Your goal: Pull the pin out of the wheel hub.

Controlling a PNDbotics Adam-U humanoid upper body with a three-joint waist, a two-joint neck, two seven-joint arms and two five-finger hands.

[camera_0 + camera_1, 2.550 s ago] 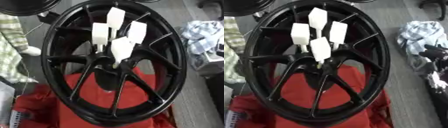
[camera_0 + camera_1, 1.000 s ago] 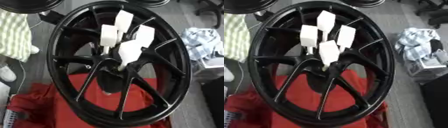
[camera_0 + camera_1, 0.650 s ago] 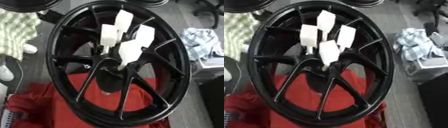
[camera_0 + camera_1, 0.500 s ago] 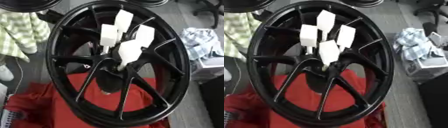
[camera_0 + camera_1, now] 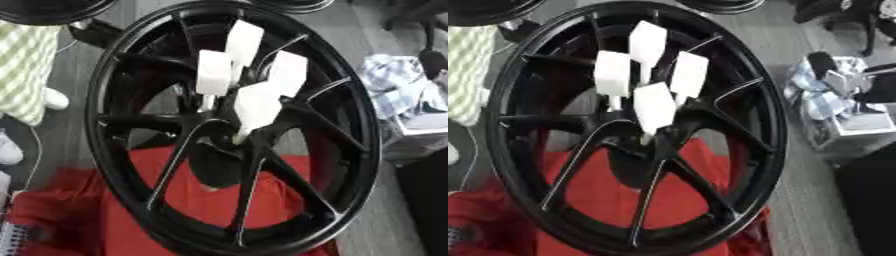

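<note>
- One hand shows at the right edge; finger state cannot be told.
- Four white pins [image 5: 256, 106] stand in the hub of the black wheel [image 5: 112, 165].
- Wheel rests on red cloth [image 5: 184, 195]; crumpled fabric [image 5: 395, 85] lies right.

Grey floor [image 5: 367, 30], red cloth [image 5: 184, 197] below, crumpled checked fabric [image 5: 394, 87] at right.

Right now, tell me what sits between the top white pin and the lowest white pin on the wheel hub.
Two more white pins: one to the left and one to the right, flanking the line from top pin to lowest pin. The left eye view shows it best.
</note>
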